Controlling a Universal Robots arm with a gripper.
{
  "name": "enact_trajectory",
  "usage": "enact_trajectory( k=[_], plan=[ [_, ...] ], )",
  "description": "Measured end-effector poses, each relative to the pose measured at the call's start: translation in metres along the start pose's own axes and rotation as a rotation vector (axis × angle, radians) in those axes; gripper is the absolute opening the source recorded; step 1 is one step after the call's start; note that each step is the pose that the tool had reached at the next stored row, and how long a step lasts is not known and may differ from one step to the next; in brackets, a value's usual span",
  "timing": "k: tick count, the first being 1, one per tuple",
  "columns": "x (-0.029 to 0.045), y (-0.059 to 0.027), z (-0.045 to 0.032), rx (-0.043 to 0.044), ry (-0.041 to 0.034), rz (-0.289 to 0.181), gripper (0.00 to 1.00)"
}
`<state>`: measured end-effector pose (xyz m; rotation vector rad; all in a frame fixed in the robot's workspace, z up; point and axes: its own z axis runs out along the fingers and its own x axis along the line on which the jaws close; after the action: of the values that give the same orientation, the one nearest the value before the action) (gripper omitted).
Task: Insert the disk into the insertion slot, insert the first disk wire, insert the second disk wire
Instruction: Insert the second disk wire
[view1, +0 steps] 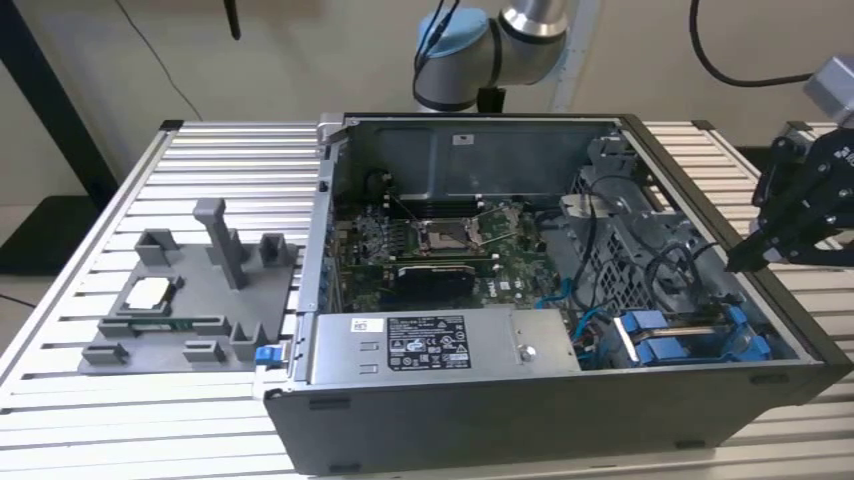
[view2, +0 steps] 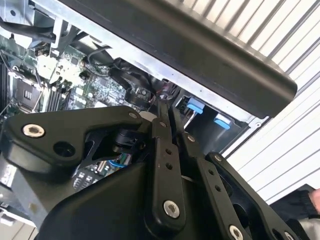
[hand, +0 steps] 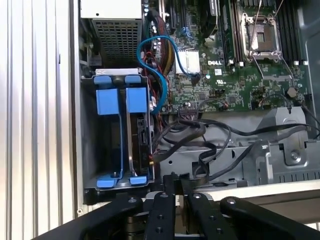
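Saw disk (hand: 140, 145) sitting in slot (hand: 87, 150). Saw gripper (view1: 741, 260) near case (view1: 534, 420) edge, pinched together, nothing held. Judged wire step in hand; called for slow, careful reach

Disk (hand: 136, 100) in case (view1: 534, 420), case on table (view1: 120, 400), tray (view1: 200, 300) at the exterior view's left
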<state>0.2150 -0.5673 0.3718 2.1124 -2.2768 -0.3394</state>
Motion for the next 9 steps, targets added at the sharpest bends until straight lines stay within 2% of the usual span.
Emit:
enact_trajectory(
  k=[9],
  plan=[
    [0.0018, 0.0146, -0.0078, 0.0, -0.0013, 0.001, 0.16]
  ],
)
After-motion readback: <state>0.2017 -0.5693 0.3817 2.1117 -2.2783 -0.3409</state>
